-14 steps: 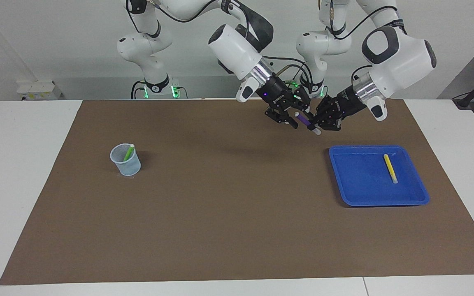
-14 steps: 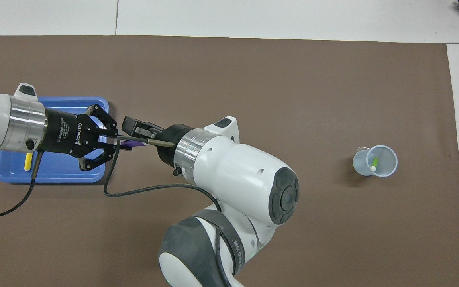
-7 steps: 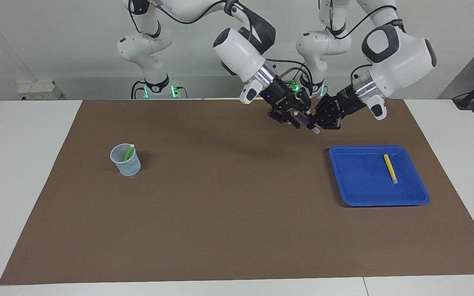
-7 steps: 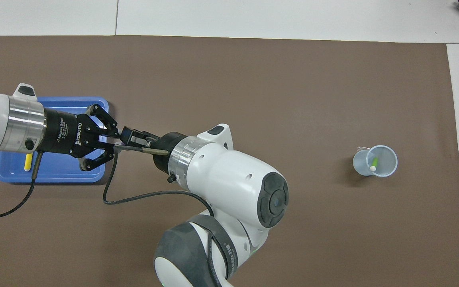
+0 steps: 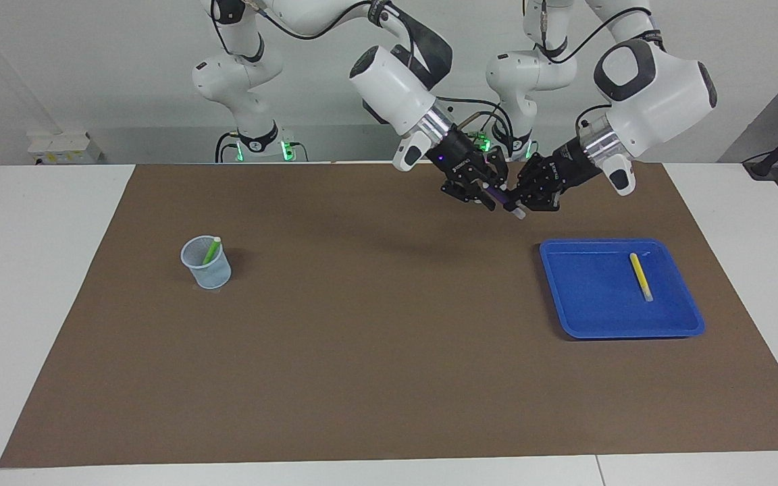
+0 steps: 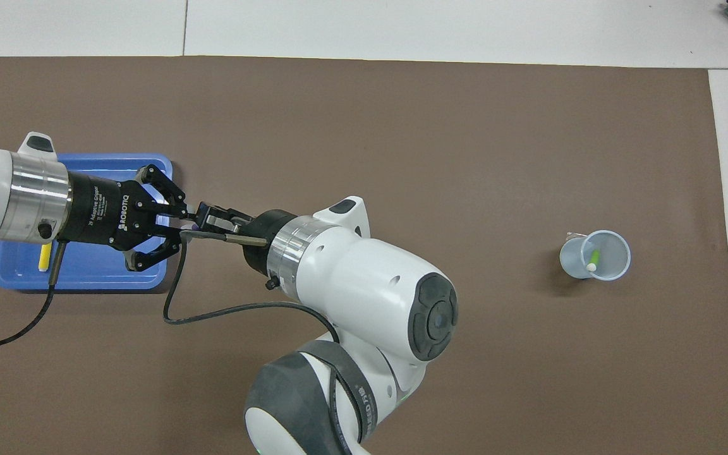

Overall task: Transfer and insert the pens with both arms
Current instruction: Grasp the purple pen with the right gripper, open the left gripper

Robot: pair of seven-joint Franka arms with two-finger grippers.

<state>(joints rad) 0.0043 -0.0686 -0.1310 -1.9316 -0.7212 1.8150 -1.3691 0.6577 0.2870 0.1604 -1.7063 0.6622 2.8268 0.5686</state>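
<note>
The purple pen [image 5: 504, 203] hangs in the air over the brown mat, its pale cap end pointing down toward the blue tray [image 5: 588, 317]. My left gripper [image 5: 521, 201], reaching in from the left arm's end, is shut on it. My right gripper [image 5: 490, 195] sits around the pen's purple end, head to head with the left one; in the overhead view the right gripper [image 6: 205, 220] nearly touches the left gripper [image 6: 177, 218]. The yellow pen [image 5: 640, 276] lies in the tray. The green pen [image 5: 211, 251] stands in a pale mesh cup [image 5: 205, 272].
The cup [image 6: 604, 268] stands alone on the mat toward the right arm's end. The tray [image 6: 95, 278] lies toward the left arm's end, partly under the left wrist in the overhead view. A black cable [image 6: 212, 311] loops from the right wrist over the mat.
My right gripper has moved in along the purple pen toward the left gripper and narrowed around it. The left gripper has kept its hold and barely moved.
</note>
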